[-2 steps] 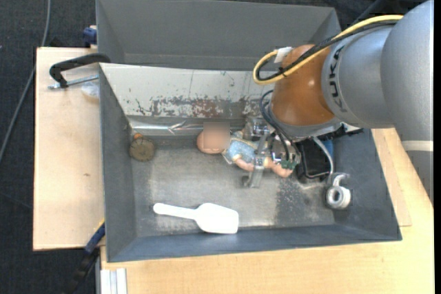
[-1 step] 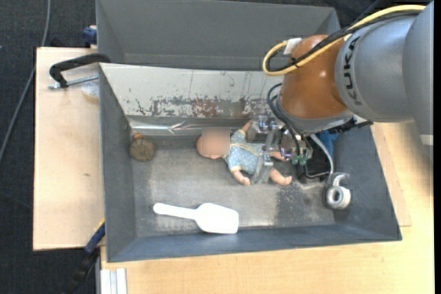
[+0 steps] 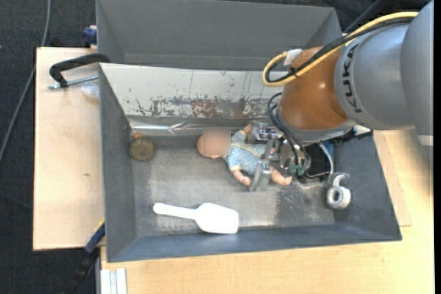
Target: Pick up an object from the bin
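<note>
Just toward 3 o'clock from the middle of the grey metal bin [image 3: 114, 182] lies a small baby doll with a bare pinkish head and pale blue dress [image 3: 238, 156], head toward 9 o'clock. The hand [image 3: 267, 165] sits over its legs, probably to grip that narrower end. How wide it stands cannot be told. A white plastic scoop [image 3: 200, 215] lies apart at 6 o'clock.

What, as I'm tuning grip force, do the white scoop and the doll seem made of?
The white scoop: probably moulded plastic, judging by its uniform white, smooth surface. The doll: head and limbs look like smooth skin-toned vinyl or plastic; the pale blue dress looks like fabric, being rumpled.
</note>
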You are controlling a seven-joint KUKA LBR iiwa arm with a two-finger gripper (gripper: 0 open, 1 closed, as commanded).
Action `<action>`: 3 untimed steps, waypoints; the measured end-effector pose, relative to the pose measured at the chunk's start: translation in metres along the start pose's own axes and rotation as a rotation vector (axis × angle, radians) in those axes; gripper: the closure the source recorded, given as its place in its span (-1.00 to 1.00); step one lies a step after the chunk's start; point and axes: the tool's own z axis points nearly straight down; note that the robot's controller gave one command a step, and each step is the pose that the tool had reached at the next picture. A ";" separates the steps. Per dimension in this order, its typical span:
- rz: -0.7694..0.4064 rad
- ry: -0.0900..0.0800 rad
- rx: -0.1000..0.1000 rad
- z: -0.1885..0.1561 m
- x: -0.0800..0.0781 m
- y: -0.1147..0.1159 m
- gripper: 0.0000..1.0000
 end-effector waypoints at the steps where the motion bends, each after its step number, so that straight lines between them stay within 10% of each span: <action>1: 0.117 0.001 0.000 0.000 -0.001 0.006 1.00; 3: 0.117 0.001 0.000 0.000 -0.001 0.006 1.00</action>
